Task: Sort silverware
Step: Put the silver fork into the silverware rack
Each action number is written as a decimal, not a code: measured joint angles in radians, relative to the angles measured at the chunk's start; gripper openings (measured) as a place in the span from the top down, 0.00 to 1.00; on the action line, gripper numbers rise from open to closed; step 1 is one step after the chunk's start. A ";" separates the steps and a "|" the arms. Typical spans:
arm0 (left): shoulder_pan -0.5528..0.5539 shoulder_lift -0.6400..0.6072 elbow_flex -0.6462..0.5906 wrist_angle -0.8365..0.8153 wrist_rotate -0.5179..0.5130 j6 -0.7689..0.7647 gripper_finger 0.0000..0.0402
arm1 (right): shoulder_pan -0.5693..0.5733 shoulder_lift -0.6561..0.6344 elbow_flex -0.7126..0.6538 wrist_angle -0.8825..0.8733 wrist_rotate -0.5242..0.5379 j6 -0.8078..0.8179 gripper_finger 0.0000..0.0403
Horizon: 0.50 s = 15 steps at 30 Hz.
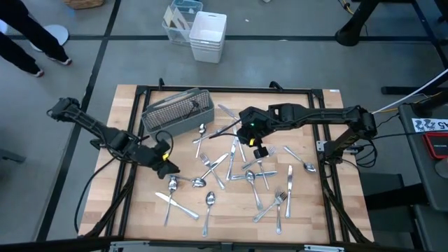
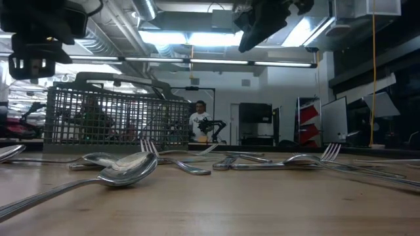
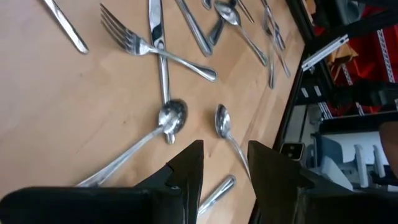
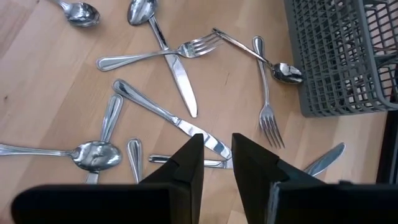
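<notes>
From above, the silverware (image 1: 241, 175) lies scattered over the wooden tabletop (image 1: 308, 210), with the grey mesh caddy (image 1: 176, 112) at the far left; the left end effector (image 1: 165, 158) hovers near the left edge and the right end effector (image 1: 257, 148) over the middle of the pile. The low view shows a person (image 2: 198, 120) in the room behind, seen past a near spoon (image 2: 128, 167). The left wrist view shows its fingers (image 3: 186, 171) parted and empty above a spoon. The right wrist view shows its fingers (image 4: 186, 165) slightly apart, gripping nothing, over a knife (image 4: 174, 121), and a fork beside the caddy.
</notes>
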 joint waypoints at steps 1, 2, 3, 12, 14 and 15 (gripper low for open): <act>-0.005 0.002 0.000 0.000 0.000 -0.002 0.71 | 0.000 0.000 0.000 0.000 0.001 0.000 0.79; -0.009 0.006 0.000 0.000 -0.001 -0.009 0.71 | 0.000 0.000 0.000 0.000 0.008 0.001 0.79; -0.013 0.010 0.000 -0.001 0.000 -0.016 0.71 | 0.000 0.000 0.000 0.000 0.023 0.007 0.79; -0.040 0.055 0.000 -0.013 -0.005 -0.048 0.71 | 0.000 0.000 -0.018 0.016 0.069 0.210 0.79; -0.040 0.070 0.000 -0.010 -0.014 -0.049 0.71 | -0.004 0.000 -0.039 0.023 0.069 0.272 0.79; -0.040 0.079 0.000 -0.012 -0.019 -0.049 0.71 | -0.010 -0.001 -0.054 0.037 0.068 0.316 0.79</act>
